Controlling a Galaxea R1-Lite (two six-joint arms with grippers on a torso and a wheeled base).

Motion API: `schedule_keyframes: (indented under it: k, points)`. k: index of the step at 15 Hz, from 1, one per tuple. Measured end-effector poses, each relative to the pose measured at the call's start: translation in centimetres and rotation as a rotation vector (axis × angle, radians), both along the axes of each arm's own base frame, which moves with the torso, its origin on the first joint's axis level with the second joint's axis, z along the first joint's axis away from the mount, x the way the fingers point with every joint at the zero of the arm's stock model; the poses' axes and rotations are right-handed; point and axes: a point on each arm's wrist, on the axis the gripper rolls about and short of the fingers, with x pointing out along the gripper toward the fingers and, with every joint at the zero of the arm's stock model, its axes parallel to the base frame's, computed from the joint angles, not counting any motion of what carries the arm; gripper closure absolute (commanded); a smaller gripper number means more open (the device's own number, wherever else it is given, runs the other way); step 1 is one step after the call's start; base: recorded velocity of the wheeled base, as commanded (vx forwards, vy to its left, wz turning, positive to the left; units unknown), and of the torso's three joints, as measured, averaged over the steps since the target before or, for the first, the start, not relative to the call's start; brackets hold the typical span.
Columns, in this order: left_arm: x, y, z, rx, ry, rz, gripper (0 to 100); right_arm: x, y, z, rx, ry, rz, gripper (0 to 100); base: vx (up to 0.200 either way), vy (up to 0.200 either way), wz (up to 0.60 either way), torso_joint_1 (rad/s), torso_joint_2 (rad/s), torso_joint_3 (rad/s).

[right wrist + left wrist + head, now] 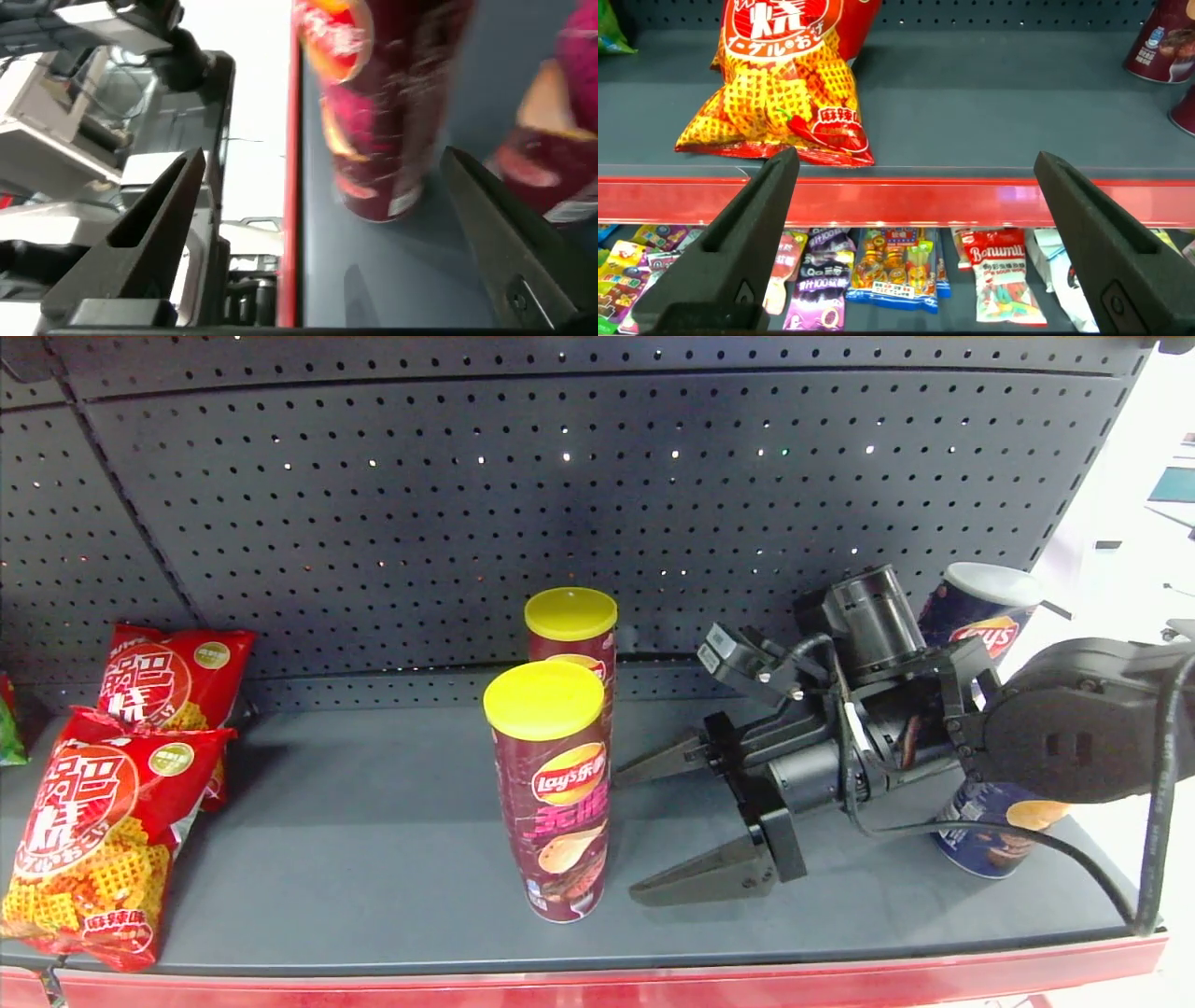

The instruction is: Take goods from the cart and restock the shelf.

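Shelf: the grey shelf [373, 821] with a holed back panel [467, 504] is the place to be restocked; much of its middle is bare, so there is room for more goods.
Snack bags: two red snack bags [89, 840] stand upright at the robot's left, one overlapping the other, well apart from the work in the middle.
Right pincer: the right pincer [630, 838] lies on its side low over the shelf, jaws spread wide and gripping nothing; its tips point at the front can, just beside it. In my judgement the wide spread is there to clear the can's sides.
Front can: the maroon front can [555, 803] with a yellow lid stands upright near the shelf's front, free of the jaws, so it looks placed.
Rear can: a matching rear can [571, 625] stands right behind it, making a row running front to back.
Blue cans: two blue cans [980, 611] stand at the right end, partly hidden by the arm; a careless swing could knock them.
Left pincer: the left pincer [915, 157] hangs in front of the shelf's red lip [906, 201], wide open and empty, above packets of sweets [896, 271] on the level below.
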Motion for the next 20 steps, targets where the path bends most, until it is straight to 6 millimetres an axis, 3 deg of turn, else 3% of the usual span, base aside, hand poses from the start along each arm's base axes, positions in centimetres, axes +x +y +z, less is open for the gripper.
schedule_keyframes:
  k: [11, 20]
  points:
    - [0.0, 0.0, 0.0, 0.0, 0.0, 0.0, 0, -1.5, 0.6, -0.8, -0.015, 0.019, 0.044, 0, 0.0, 0.0, 0.0, 0.0, 0.0, 0.0]
    - [0.0, 0.0, 0.0, 0.0, 0.0, -0.001, 0, -0.4, 0.4, -1.4, -0.026, 0.025, 0.024, 0, 0.0, 0.0, 0.0, 0.0, 0.0, 0.0]
